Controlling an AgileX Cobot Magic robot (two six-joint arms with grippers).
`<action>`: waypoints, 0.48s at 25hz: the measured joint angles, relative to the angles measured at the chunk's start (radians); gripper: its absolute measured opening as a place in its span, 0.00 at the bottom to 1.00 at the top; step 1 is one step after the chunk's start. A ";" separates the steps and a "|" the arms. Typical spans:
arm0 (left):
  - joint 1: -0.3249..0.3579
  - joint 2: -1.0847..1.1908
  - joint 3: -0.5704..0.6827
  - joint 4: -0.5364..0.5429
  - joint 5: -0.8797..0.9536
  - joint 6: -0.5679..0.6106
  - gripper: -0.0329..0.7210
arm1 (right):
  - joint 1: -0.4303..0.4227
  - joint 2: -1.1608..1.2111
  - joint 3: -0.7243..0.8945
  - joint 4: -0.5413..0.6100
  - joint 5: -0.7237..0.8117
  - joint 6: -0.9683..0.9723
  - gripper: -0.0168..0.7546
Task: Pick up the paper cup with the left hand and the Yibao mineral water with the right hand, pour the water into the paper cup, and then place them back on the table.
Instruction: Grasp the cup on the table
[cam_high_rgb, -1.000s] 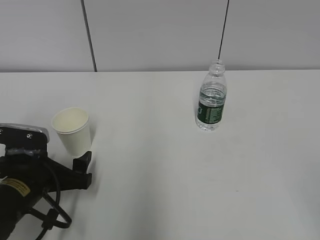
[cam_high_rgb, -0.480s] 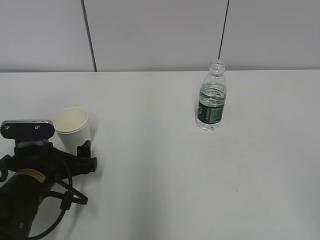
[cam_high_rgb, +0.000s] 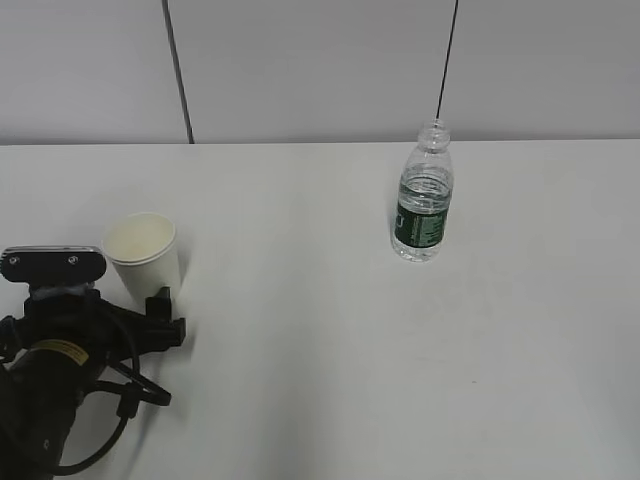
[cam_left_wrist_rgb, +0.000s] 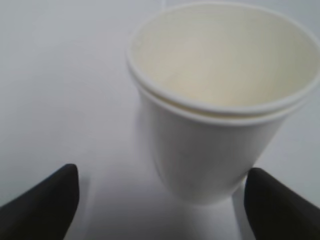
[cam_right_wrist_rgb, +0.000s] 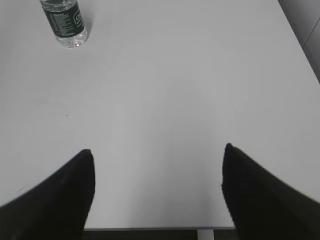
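White table (cam_high_rgb: 320, 330) bare but for two items. Left hand (cam_left_wrist_rgb: 162, 200) jaws spread, flanking paper cup (cam_left_wrist_rgb: 220, 110), one finger already touching. Right hand (cam_right_wrist_rgb: 157, 192) jaws spread, empty, well short of Yibao mineral water (cam_right_wrist_rgb: 64, 21).

Risk: off-centre closure tips or crushes thin cup. Cup upright, mouth up, axis vertical; bottle likewise, uncapped.

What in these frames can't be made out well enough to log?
- Paper cup: its base in the exterior view is hidden behind the left gripper.
- Yibao mineral water: top cut off by the right wrist view's upper edge; label text too small.
- Right gripper: outside the exterior view.
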 joint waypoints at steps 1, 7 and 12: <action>0.006 0.000 -0.001 0.014 0.000 -0.001 0.84 | 0.000 0.000 0.000 0.000 0.000 0.000 0.78; 0.013 0.000 -0.004 0.086 0.000 -0.001 0.83 | 0.000 0.000 0.000 0.006 0.000 0.000 0.78; 0.013 0.001 -0.009 0.093 0.000 -0.001 0.83 | 0.000 0.000 0.000 0.006 0.000 0.000 0.78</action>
